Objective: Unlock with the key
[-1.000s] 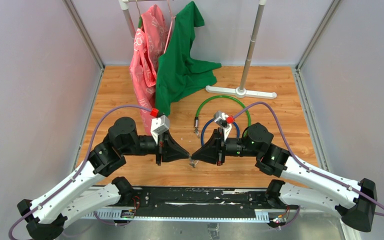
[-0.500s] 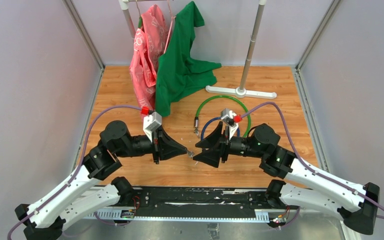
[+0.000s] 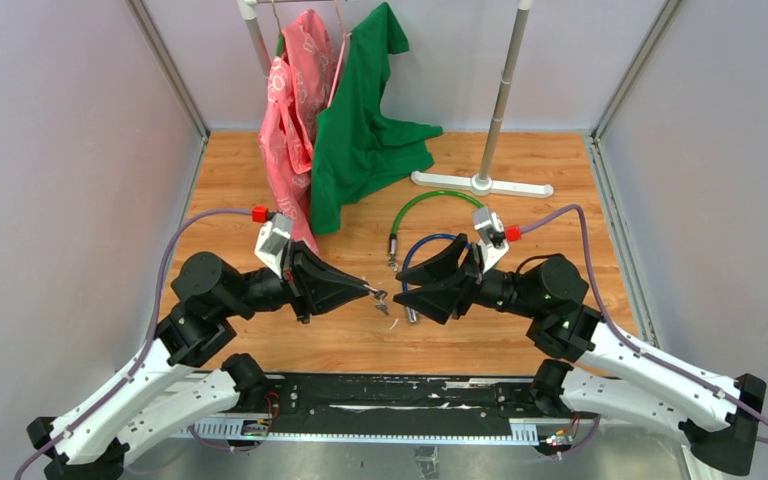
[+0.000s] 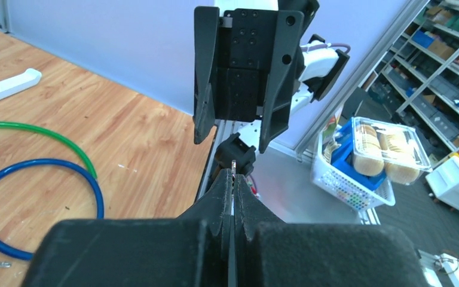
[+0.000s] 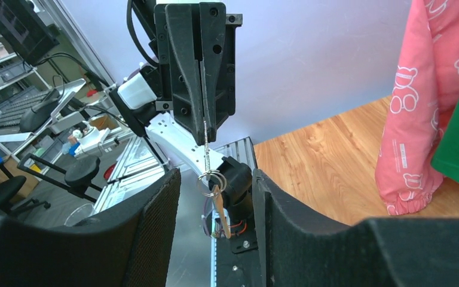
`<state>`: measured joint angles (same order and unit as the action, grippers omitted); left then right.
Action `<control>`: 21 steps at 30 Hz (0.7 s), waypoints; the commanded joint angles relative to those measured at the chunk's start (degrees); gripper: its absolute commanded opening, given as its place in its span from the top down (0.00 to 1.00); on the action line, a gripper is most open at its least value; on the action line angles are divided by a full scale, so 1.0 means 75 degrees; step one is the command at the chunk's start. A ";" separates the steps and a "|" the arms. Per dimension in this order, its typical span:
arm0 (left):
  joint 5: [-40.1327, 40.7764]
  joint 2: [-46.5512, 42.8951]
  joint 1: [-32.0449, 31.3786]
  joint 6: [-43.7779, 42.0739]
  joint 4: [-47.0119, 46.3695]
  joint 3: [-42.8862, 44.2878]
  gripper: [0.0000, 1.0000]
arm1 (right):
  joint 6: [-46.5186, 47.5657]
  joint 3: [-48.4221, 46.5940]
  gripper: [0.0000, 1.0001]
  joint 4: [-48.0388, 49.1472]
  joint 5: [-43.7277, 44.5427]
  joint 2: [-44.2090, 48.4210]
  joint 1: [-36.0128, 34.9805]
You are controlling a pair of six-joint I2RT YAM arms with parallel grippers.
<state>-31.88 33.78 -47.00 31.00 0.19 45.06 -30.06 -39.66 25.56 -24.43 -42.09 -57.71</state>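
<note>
**Top external view.** The left end effector [image 3: 364, 290] is closed on a small key [image 3: 373, 294], held above the wooden surface [image 3: 560, 200]; a key ring [image 3: 382, 301] hangs from it. The right end effector [image 3: 406, 286] faces it from just beside, with its jaws apart and nothing between them. A blue cable lock [image 3: 422, 245] and a green cable lock [image 3: 440, 196] lie on the surface behind the right end effector. A pink garment [image 3: 288, 120] and a green garment [image 3: 360, 130] hang from a rack [image 3: 500, 100] at the far edge.

**Left wrist view.** The fingers [image 4: 220, 197] of the left end effector [image 4: 233, 174] are pressed together on the thin key [image 4: 233, 167], which stands out just past their tips. The right end effector [image 4: 233, 139] sits opposite, its two jaws spread. The green cable lock [image 4: 42, 136] and the blue cable lock [image 4: 66, 170] rest on the surface [image 4: 137, 137] at left.

**Right wrist view.** The fingers [image 5: 155, 227] of the right end effector [image 5: 215, 176] stand apart. The left end effector [image 5: 205, 127] is clamped on the key [image 5: 205, 146]. The key ring [image 5: 210, 177] and another key dangle below it. The pink garment [image 5: 418, 119] hangs at right.
</note>
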 commanded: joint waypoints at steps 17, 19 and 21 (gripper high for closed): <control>0.0277 -0.0174 -0.0014 0.0600 -0.0758 -0.0066 1.00 | -0.0544 -0.0577 0.63 0.1450 -0.0647 -0.1006 0.0055; 0.0278 -0.0171 -0.0014 0.0621 -0.0791 -0.0075 1.00 | -0.0550 -0.0590 0.63 0.1498 -0.0679 -0.1048 0.0054; 0.0249 -0.0168 -0.0014 0.0647 -0.0819 -0.0077 1.00 | -0.0553 -0.0610 0.63 0.1541 -0.0708 -0.1097 0.0037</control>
<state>-29.76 32.88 -47.00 35.27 -4.27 45.01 -33.67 -42.17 33.95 -28.45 -49.93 -57.71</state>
